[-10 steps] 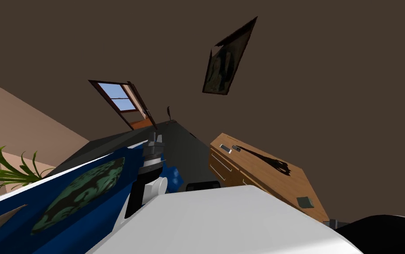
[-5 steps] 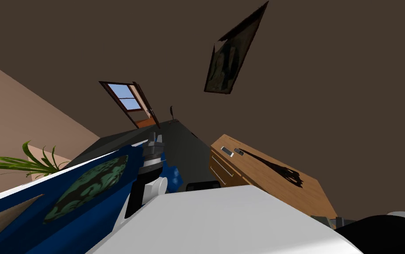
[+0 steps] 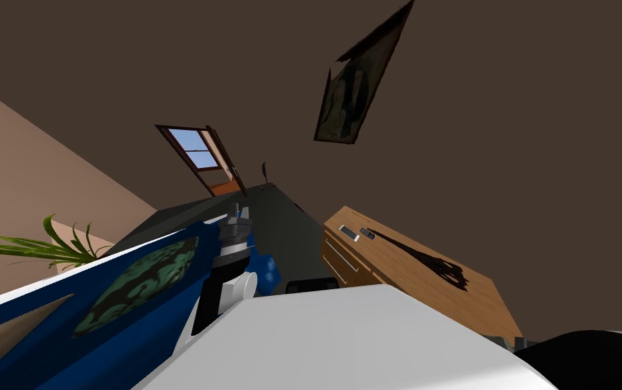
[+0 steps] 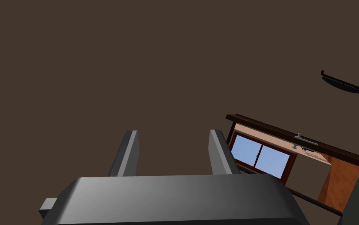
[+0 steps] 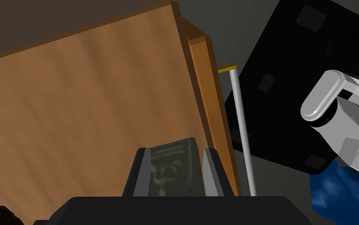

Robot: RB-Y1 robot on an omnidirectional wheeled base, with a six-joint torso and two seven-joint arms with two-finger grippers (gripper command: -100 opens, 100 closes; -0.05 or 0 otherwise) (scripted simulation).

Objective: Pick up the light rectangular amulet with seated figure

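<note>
- wooden dresser [image 3: 411, 271]: off to my right in head view. Right wrist view has a broad wood face close behind the gripper, likely the same unit.
- left gripper [image 4: 173, 134]: blades apart, nothing between them, raised ahead of the chest toward the brown wall. Idle.
- right gripper [image 5: 174, 151]: blades either side of the amulet, not clamped yet.
- amulet [image 5: 170, 168]: small grey slab with a relief figure on the face toward the camera. It sits deep between the blades, top about level with the tips. Can't tell if it's clear of the wood.
- Handling, my read: stiff and light; probably hard, slick and prone to chipping. Side edges look like the right hold. Use moderate squeeze, lift straight, no twisting.
</note>
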